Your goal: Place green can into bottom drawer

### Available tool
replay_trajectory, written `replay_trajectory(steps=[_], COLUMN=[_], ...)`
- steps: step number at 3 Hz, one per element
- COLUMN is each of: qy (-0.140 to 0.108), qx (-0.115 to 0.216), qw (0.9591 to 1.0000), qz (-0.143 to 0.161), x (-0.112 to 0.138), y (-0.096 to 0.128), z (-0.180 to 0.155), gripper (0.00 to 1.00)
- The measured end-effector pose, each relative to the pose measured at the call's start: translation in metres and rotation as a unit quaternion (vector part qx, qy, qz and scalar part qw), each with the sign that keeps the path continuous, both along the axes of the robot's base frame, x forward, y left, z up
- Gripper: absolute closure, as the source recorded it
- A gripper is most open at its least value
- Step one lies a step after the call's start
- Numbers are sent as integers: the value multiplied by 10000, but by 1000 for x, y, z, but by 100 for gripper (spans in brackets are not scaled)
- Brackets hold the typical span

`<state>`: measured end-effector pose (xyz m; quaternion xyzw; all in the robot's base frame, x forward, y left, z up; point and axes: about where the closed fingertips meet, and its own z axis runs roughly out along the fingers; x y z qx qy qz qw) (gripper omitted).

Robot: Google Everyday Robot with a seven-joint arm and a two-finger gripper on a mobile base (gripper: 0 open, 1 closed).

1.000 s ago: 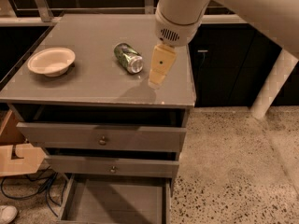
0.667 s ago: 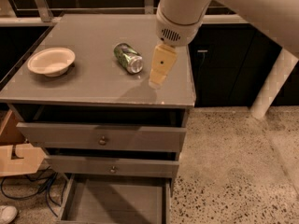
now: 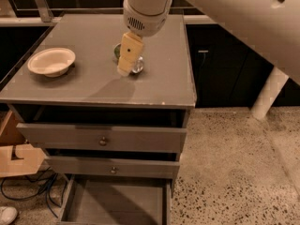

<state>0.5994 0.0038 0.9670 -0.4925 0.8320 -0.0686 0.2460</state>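
**Gripper lining up over the can, drawer waiting open**

Nearest the camera, the bottom drawer (image 3: 117,203) is standing pulled out, its grey floor showing. Above it, the two knobbed drawers are sitting only slightly out. On the cabinet top (image 3: 164,81), the cream bowl (image 3: 51,61) is resting well apart to the left. The green can (image 3: 137,66) is lying on its side near the middle. The gripper (image 3: 124,67) is hanging directly over the can and hiding most of it. Whether it is apart or closed I cannot tell, and contact looks possible but unconfirmed.

To grasp well, it should be closing across the can's round body, not its shiny ends, and centred so the can is not rolling away.

A second ago the gripper was hovering just right of the can, which was fully visible. Now it is covering it.
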Motion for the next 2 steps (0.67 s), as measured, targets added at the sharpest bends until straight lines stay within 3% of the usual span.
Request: replay_trajectory(steps=[2], qy=[143], qx=[131], qw=[9998], qz=[-9], x=[28], y=[25], z=[-22], gripper=[0])
